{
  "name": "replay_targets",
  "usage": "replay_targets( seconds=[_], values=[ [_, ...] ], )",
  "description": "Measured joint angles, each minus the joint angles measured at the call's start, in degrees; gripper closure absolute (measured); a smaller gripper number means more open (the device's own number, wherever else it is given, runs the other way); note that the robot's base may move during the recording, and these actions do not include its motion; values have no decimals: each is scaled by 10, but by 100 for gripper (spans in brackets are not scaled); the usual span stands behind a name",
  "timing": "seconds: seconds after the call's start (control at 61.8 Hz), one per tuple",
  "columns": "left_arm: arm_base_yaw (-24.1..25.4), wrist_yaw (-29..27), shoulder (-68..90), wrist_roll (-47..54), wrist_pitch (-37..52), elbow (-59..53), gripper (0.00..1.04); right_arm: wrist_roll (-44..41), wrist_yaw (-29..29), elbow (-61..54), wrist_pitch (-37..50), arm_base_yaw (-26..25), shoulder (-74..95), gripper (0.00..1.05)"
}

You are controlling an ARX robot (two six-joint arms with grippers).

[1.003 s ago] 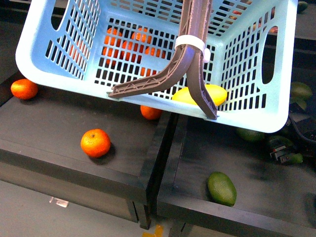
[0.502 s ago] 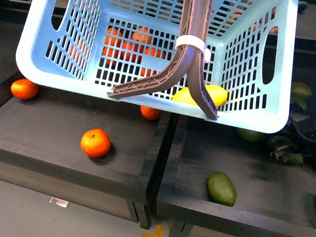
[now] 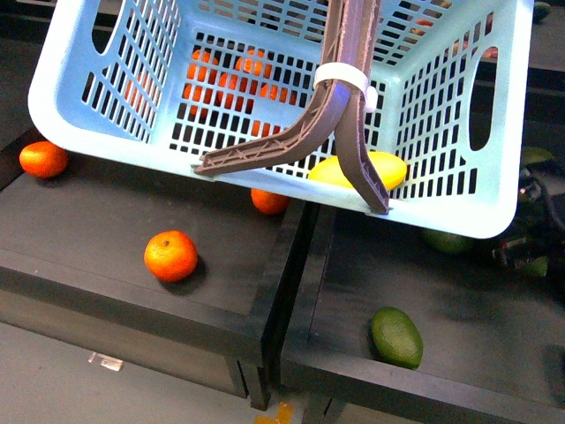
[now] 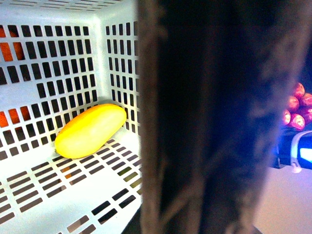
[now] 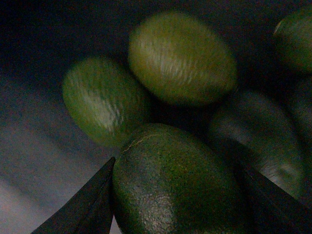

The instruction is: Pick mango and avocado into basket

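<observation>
The pale teal basket (image 3: 106, 97) hangs tilted above the dark shelves, carried by its brown handle (image 3: 349, 97); my left gripper, out of the front view, is shut on that handle (image 4: 214, 122), which fills the left wrist view. A yellow mango (image 4: 90, 130) lies inside the basket in a corner (image 3: 362, 168). My right gripper (image 5: 178, 195) is shut on a dark-green avocado (image 5: 175, 185), with other avocados close behind it. In the front view that gripper (image 3: 530, 252) shows at the right edge, low beside the basket.
Another avocado (image 3: 396, 336) lies near the front edge of the right bin. Oranges (image 3: 170, 255) (image 3: 43, 159) (image 3: 269, 200) lie in the left bin, more showing through the basket lattice. Green avocados (image 5: 183, 58) (image 5: 105, 100) crowd around the held one. A raised divider (image 3: 287, 265) separates the bins.
The right gripper has shifted slightly up at the right edge of the front view. The basket, mango and loose fruit have not moved.
</observation>
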Motion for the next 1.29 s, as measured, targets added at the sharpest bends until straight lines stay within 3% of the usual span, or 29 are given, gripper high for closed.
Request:
replay_targets(
  seconds=[0.518,0.777,0.955,1.295],
  values=[
    [0,0,0,0,0,0,100,122,-49,-98,17,-4,-273,42],
    [0,0,0,0,0,0,100,176,-73,-126,-16,14,-420,42],
    [0,0,0,0,0,0,100,200,-50,-146,-33,97,-498,42],
    [0,1,0,0,0,0,100,224,32,-142,-35,227,-485,42]
  ],
)
